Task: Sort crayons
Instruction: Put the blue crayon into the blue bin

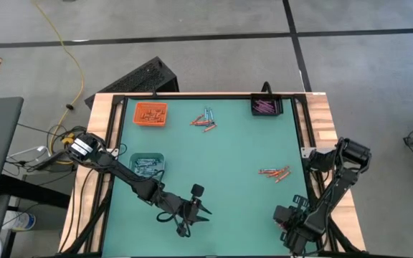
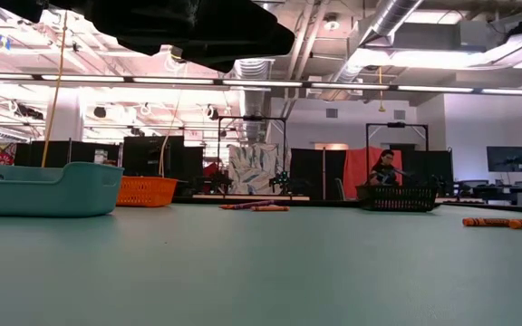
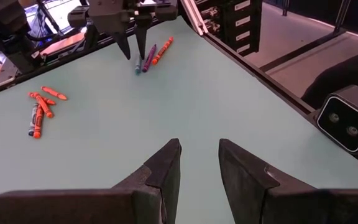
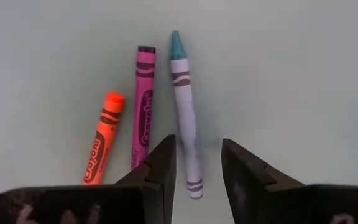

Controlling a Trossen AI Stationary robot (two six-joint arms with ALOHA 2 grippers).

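A: Why is the right claw [image 4: 197, 163] hanging straight over those three crayons [image 4: 185, 112] at the lower right of the table [image 1: 221, 158]?

B: Probably lining up on the blue one; its fingers straddle it, parted, gripping nothing.

A: And the left claw [image 3: 199, 163]?

B: Waiting raised at bottom centre, parted and empty. Loose piles remain upper middle [image 1: 205, 120] and right [image 1: 274, 173], unsorted

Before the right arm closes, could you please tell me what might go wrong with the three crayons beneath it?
1. The right tool is lined up near the middle of the blue crayon, but a loose grip there may let it swing or slip.
2. The purple crayon lies close beside one finger; it may get pinched or nudged into the orange crayon.
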